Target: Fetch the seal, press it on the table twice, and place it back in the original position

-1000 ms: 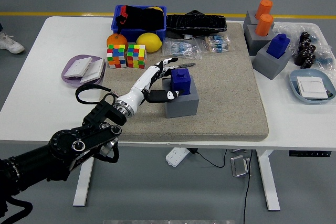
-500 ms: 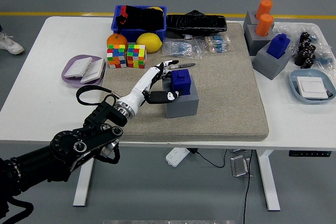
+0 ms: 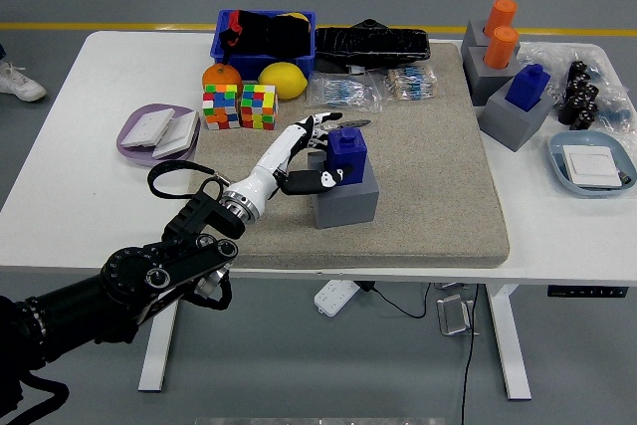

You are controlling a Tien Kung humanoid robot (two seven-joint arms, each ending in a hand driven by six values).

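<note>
Head view: left arm comes in from lower left, left hand (image 3: 311, 154) at the blue seal (image 3: 347, 150). Thumb low on its near side, fingers curled over its far left edge, closed around it. Seal sits in a grey block (image 3: 345, 196) on the beige mat (image 3: 438, 146), mid white surface (image 3: 80, 146). Rubik's cubes (image 3: 240, 106) beyond.

The blue block-shaped seal (image 3: 347, 151) stands upright in its grey holder (image 3: 346, 196) on the beige mat (image 3: 438, 176).

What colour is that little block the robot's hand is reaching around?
Blue. The seal sits on a grey base, clearest in the head view.
</note>
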